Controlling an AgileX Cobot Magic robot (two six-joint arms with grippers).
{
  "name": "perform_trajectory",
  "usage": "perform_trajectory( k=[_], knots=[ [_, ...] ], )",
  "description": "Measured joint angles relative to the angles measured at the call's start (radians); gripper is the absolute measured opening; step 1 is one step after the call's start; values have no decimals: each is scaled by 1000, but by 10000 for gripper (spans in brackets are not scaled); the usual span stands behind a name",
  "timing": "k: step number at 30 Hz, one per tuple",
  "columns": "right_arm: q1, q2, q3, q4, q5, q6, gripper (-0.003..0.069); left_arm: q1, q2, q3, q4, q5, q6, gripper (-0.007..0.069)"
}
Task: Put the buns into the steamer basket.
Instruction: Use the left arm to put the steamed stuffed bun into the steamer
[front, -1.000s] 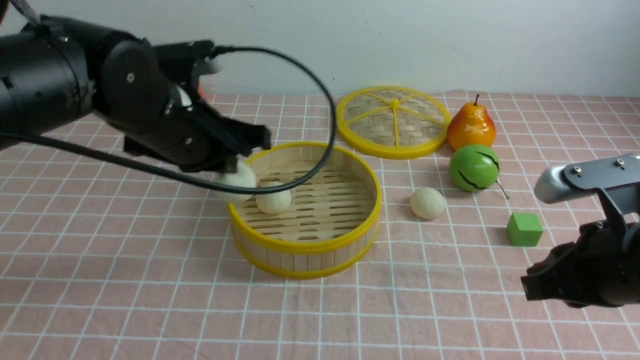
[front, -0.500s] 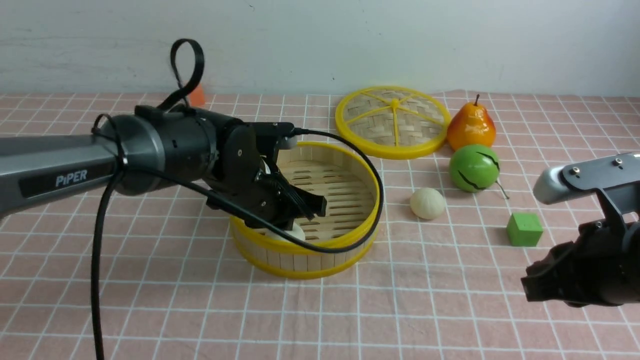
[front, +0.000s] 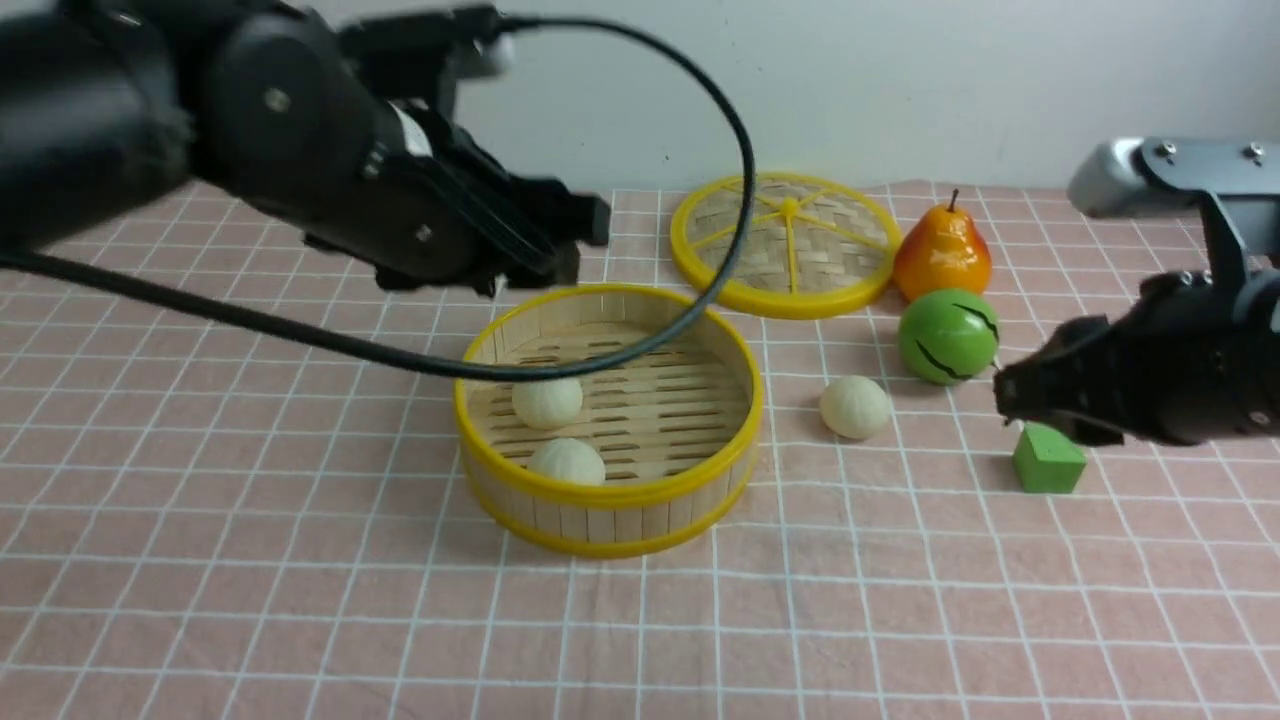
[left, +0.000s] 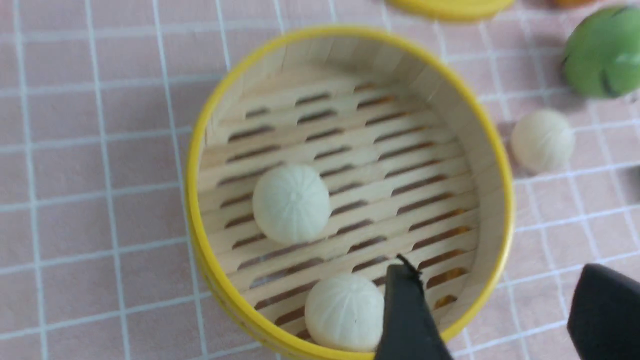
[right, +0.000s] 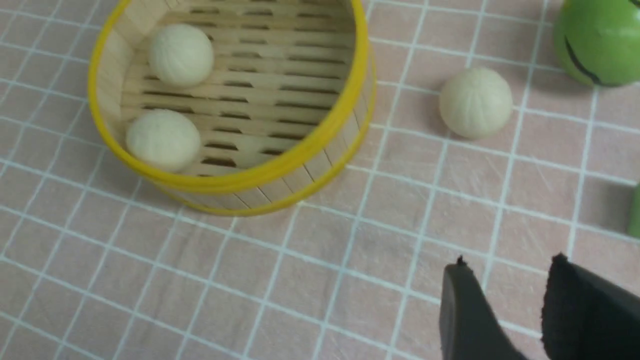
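The steamer basket (front: 610, 492) stands mid-table with two buns inside, one near its left wall (front: 547, 402) and one by its front rim (front: 567, 462). The third bun (front: 855, 407) lies on the cloth to the basket's right. My left gripper (front: 575, 240) is open and empty, raised above the basket's far-left rim; in its wrist view (left: 495, 280) both basket buns (left: 291, 204) (left: 344, 311) show below it. My right gripper (front: 1005, 392) is open and empty, hovering right of the loose bun, which shows ahead in its wrist view (right: 475, 102).
A flat woven lid (front: 787, 240) lies behind the basket. An orange pear (front: 942, 252) and a green ball-shaped fruit (front: 947, 336) sit at the back right. A green cube (front: 1047, 460) lies under my right gripper. The left arm's cable (front: 740, 200) loops over the basket.
My left gripper let go of a bun at the basket's front and rose up and back. My right arm lifted and moved left toward the loose bun.
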Motion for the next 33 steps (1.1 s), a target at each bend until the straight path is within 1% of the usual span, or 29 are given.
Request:
perform_trajectory(
  k=[4, 5, 6, 7, 8, 9, 10, 11, 12, 13, 14, 16, 17, 18, 19, 22, 23, 24, 25, 27, 29, 31, 33],
  knots=[
    [30, 86, -56, 11, 11, -58, 242, 0, -129, 72, 35, -8, -25, 243],
    [33, 103, -60, 11, 14, -58, 242, 0, -134, 81, 35, -7, -27, 227],
    [43, 143, -94, 18, 38, -61, 242, 0, -170, 119, 29, 7, -32, 167],
    [52, 176, -115, 28, 58, -57, 242, 0, -187, 147, 23, 14, -32, 132],
    [54, 181, -115, 28, 58, -57, 242, 0, -187, 152, 23, 14, -32, 126],
    [73, 218, -134, 46, 77, -50, 242, 0, -217, 203, 13, 18, -32, 71],
    [89, 238, -140, 60, 78, -47, 242, 0, -235, 237, 9, 19, -32, 45],
    [93, 241, -140, 62, 78, -47, 242, 0, -239, 244, 9, 19, -32, 45],
    [129, 270, -142, 72, 74, -47, 242, 0, -273, 308, 0, 20, -32, 8],
    [129, 270, -143, 72, 74, -47, 242, 0, -278, 308, 0, 20, -32, 5],
    [159, 289, -144, 72, 57, -57, 242, 0, -312, 362, -11, 20, -32, -13],
    [208, 302, -145, 66, 27, -81, 242, 0, -359, 425, -20, 10, -37, -13],
    [212, 302, -145, 66, 26, -81, 242, 0, -359, 429, -20, 8, -37, -13],
    [244, 304, -145, 59, 22, -87, 242, 0, -370, 454, -23, -21, -56, -13],
    [247, 304, -145, 59, 23, -87, 242, 0, -370, 458, -23, -25, -59, -13],
    [295, 304, -142, 57, 69, -84, 242, 0, -340, 462, -32, -83, -112, -13],
    [316, 304, -136, 50, 110, -84, 242, 0, -316, 447, -47, -85, -121, -13],
    [316, 304, -136, 50, 117, -84, 242, 0, -312, 447, -50, -85, -122, -13],
    [333, 304, -122, 46, 172, -78, 242, 0, -284, 428, -67, -75, -122, -13],
    [339, 296, -71, 37, 257, -48, 242, 0, -246, 395, -83, -48, -107, -13],
    [340, 274, -4, 30, 282, -27, 242, 0, -199, 352, -91, -34, -68, -13],
    [340, 255, 33, 30, 280, -19, 242, 0, -175, 331, -96, -33, -49, -13],
    [340, 176, 142, 37, 215, 35, 242, 0, -97, 257, -123, -31, -7, -11]
  ],
)
